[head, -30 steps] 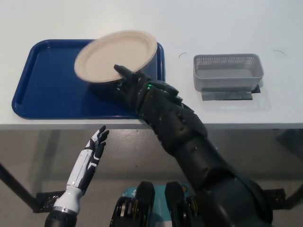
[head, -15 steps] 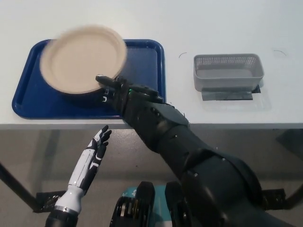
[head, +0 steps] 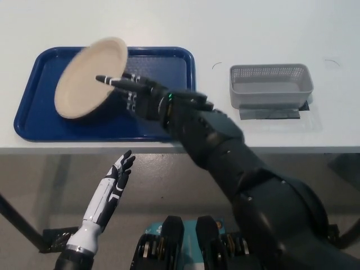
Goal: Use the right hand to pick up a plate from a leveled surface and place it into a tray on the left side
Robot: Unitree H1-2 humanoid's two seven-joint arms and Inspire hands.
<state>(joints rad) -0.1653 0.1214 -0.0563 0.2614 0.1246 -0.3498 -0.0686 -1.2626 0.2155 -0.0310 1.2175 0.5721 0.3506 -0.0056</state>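
Note:
A beige paper plate (head: 85, 77) is tilted steeply over the left part of the blue tray (head: 163, 118), its lower edge near the tray floor. My black right hand (head: 132, 95) is shut on the plate, one finger across its face and the rest behind its right rim. The black arm reaches in from the bottom right across the table's front edge. My white left hand (head: 115, 183) hangs below the table edge at the lower left, fingers apart and holding nothing.
A grey mesh basket (head: 270, 84) sits on the white table (head: 253, 28) to the right, on dark tape. The table's front edge runs across the picture just below the tray.
The plate has tipped from nearly flat over the tray's left part to a steep tilt. My right hand rotated with it. The left hand barely moved.

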